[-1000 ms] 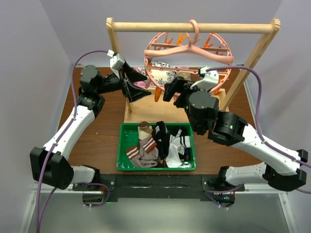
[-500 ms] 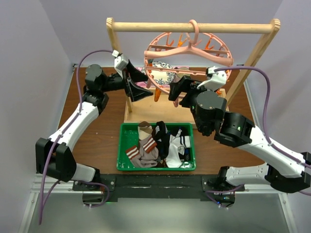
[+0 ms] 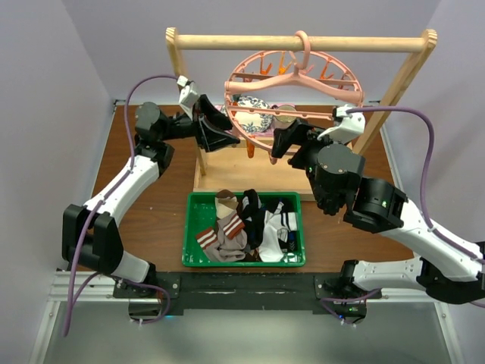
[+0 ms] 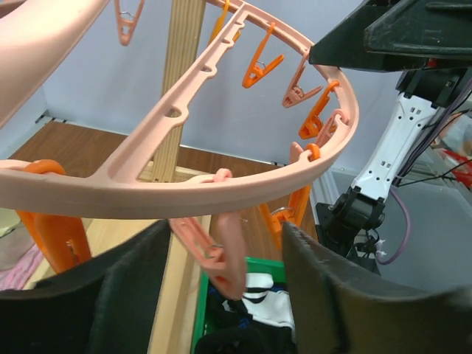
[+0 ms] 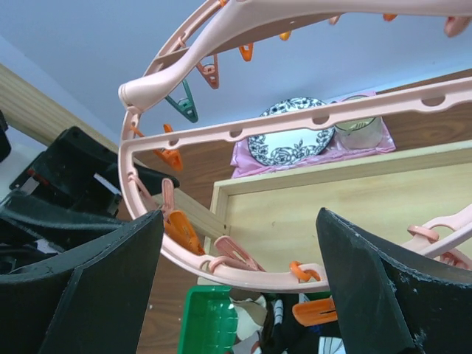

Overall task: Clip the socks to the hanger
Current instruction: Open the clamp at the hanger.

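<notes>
The hanger (image 3: 318, 82) hangs by its hook from the wooden rack (image 3: 303, 42). The socks (image 3: 242, 227) lie heaped in a green bin (image 3: 193, 227) below the hanger, on its near side, and neither hand holds one. The left gripper (image 3: 220, 125) is at the hanger's left rim, the nearer of the two to a clip. Its fingers stand partly apart on either side of a pink clip (image 4: 221, 254) that hangs downward from the rim. I cannot tell whether they press on it. The right gripper (image 3: 284, 140) sits just above the hanger's near rim, spread wide and empty.
</notes>
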Action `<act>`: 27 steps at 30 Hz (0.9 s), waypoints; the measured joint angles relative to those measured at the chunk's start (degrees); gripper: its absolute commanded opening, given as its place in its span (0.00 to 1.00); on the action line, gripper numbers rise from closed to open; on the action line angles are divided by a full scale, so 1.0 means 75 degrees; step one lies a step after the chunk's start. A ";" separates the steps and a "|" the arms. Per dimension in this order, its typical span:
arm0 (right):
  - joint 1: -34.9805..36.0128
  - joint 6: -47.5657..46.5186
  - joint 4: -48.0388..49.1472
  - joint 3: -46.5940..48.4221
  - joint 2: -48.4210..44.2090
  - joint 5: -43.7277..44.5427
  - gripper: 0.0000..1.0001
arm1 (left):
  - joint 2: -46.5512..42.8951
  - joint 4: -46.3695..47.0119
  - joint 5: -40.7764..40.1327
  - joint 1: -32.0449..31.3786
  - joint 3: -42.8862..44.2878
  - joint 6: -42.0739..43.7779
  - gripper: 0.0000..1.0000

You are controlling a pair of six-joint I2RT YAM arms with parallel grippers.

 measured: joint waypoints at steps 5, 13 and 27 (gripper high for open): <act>0.0000 -0.0038 0.0003 0.0000 -0.0067 -0.0009 0.89 | 0.0073 0.0102 -0.0047 0.0000 0.0055 -0.0128 0.34; 0.0003 -0.0347 -0.0047 0.0382 0.0160 -0.0560 0.82 | 0.0052 -0.0146 -0.0321 -0.0050 0.0169 -0.0041 0.07; 0.1387 -0.1699 0.0621 -0.0597 0.1212 -0.2678 0.94 | -0.0516 -0.2218 -0.1352 -0.0117 0.0315 0.0761 0.03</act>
